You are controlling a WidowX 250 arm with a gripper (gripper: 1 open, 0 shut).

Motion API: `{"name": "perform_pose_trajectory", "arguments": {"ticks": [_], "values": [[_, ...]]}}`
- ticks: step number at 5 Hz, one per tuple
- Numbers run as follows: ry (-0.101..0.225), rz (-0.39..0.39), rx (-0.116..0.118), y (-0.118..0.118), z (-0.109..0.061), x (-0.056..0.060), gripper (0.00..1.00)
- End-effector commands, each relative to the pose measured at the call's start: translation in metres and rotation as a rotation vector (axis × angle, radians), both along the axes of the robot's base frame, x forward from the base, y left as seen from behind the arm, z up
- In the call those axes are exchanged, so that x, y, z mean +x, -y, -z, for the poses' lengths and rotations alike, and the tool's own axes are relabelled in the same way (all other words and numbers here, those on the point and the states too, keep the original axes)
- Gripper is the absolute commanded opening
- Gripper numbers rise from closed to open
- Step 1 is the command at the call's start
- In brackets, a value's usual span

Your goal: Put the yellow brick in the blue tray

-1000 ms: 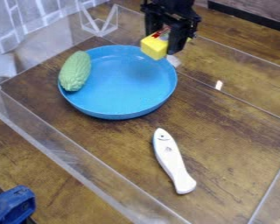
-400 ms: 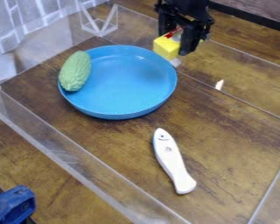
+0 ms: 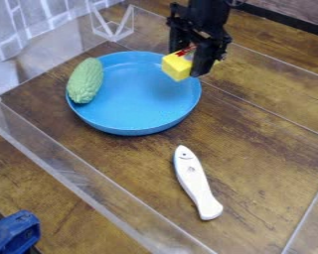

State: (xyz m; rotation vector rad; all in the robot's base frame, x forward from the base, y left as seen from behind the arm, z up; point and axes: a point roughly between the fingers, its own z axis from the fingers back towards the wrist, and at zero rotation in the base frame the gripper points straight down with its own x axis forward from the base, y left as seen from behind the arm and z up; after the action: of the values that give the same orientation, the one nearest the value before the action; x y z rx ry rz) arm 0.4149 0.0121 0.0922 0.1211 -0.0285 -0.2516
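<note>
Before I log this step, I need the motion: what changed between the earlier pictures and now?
The tool, shut on the yellow brick, swung right toward the blue tray's far edge, then came back left; the brick now hangs over the tray's far right rim, not yet released. The grip held throughout. The tray, the green bumpy object at its left edge and the white remote-like object stayed put.

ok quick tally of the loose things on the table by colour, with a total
yellow: 1, the yellow brick, held over the tray's rim
blue: 1, the blue tray
green: 1, the green bumpy object on the tray's left edge
white: 1, the white remote-like object
total: 4
</note>
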Motion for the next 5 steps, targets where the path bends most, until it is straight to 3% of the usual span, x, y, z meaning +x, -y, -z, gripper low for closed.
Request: {"name": "perform_pose_trajectory", "arguments": {"ticks": [1,2,3,4,5], "values": [[0.104,-0.047,0.008,-0.007,-0.046,-0.007,0.00],[0.103,-0.097,0.014,-0.016,-0.047,-0.015,0.00],[0.102,-0.139,0.016,-0.021,-0.043,-0.014,0.00],[0.097,-0.183,0.020,-0.027,-0.038,-0.013,1.00],[0.092,-0.210,0.015,-0.038,-0.048,-0.020,1.00]]}}
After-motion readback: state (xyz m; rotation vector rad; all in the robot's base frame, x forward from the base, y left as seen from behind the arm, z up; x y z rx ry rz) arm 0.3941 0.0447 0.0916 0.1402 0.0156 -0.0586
